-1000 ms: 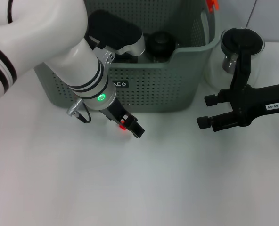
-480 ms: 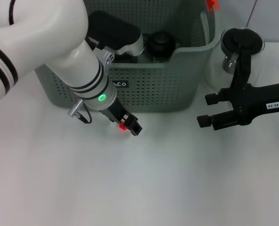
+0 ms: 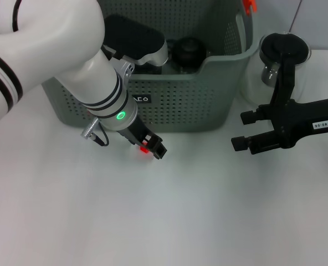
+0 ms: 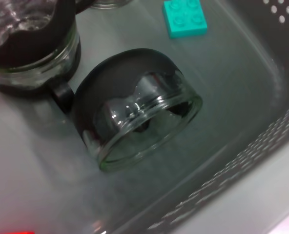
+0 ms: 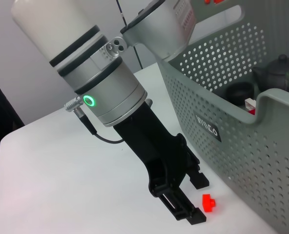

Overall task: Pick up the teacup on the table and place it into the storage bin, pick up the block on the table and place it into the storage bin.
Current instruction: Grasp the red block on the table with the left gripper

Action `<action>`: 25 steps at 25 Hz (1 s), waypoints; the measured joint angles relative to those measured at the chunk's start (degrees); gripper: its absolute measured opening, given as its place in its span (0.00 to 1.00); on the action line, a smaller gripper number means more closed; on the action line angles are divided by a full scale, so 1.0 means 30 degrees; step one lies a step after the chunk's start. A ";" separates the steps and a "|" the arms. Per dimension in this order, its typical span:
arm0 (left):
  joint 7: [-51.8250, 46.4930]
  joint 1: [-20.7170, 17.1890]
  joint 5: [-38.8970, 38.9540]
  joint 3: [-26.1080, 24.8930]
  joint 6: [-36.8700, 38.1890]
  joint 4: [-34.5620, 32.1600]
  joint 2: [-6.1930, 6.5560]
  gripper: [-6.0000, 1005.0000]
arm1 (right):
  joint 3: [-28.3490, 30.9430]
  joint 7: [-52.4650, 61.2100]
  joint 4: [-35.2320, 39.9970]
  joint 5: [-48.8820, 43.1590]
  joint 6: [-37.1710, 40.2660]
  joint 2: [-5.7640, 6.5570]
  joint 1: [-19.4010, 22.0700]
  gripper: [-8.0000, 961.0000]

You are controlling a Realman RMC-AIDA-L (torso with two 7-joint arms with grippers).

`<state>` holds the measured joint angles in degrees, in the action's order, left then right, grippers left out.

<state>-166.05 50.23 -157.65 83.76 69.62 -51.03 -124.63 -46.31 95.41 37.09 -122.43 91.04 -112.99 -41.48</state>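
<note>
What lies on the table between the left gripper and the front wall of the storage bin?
A small red block, close by the left gripper; the right wrist view shows it.

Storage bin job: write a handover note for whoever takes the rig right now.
Left gripper: open, low on the table in front of the storage bin, with its fingers close to the red block, not closed on it.
Right gripper: open, idle off to the right of the bin, holding nothing.
Done: a teacup lies on its side inside the bin, near a teal block.
Left: close on the red block, lift it and drop it into the bin.
</note>
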 joint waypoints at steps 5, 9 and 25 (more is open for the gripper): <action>-0.0184 0.0115 -0.0004 -0.0001 -0.0195 0.0240 -0.0001 0.67 | -0.0019 -0.0022 0.0000 -0.0001 -0.0032 -0.0044 -0.0001 0.96; -0.0320 0.0419 -0.0008 0.0001 -0.0471 0.0972 -0.0002 0.66 | -0.0028 -0.0094 0.0000 -0.0025 -0.0029 -0.0069 0.0000 0.96; -0.0429 0.0808 -0.0011 -0.0144 -0.1138 0.1534 0.0078 0.64 | 0.0017 -0.0223 0.0000 -0.0031 0.0005 -0.0099 0.0056 0.96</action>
<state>-167.34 52.65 -157.68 83.32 66.21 -46.42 -124.39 -46.26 94.74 37.09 -122.52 91.05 -113.29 -41.32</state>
